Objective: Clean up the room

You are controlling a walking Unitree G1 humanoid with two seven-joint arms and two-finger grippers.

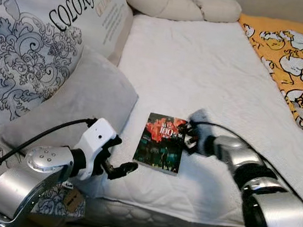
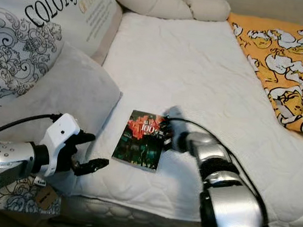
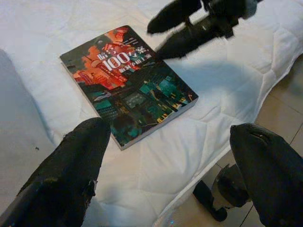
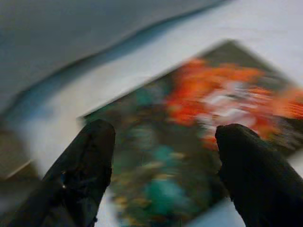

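Book flat on white bed, right gripper spread above its edge, left gripper spread nearby, grey pillow beside.

A white quilted mattress cover spreads over the bed. On its left side lean a plain grey pillow and, behind it, a large cushion with grey scroll patterns and another printed with "COLORFUL" in black letters. A cream knotted bolster lies along the far end. An orange blanket with white cartoon figures covers the right side. Beige floor tiles show below the bed edge, and a small tag hangs near the mattress corner.
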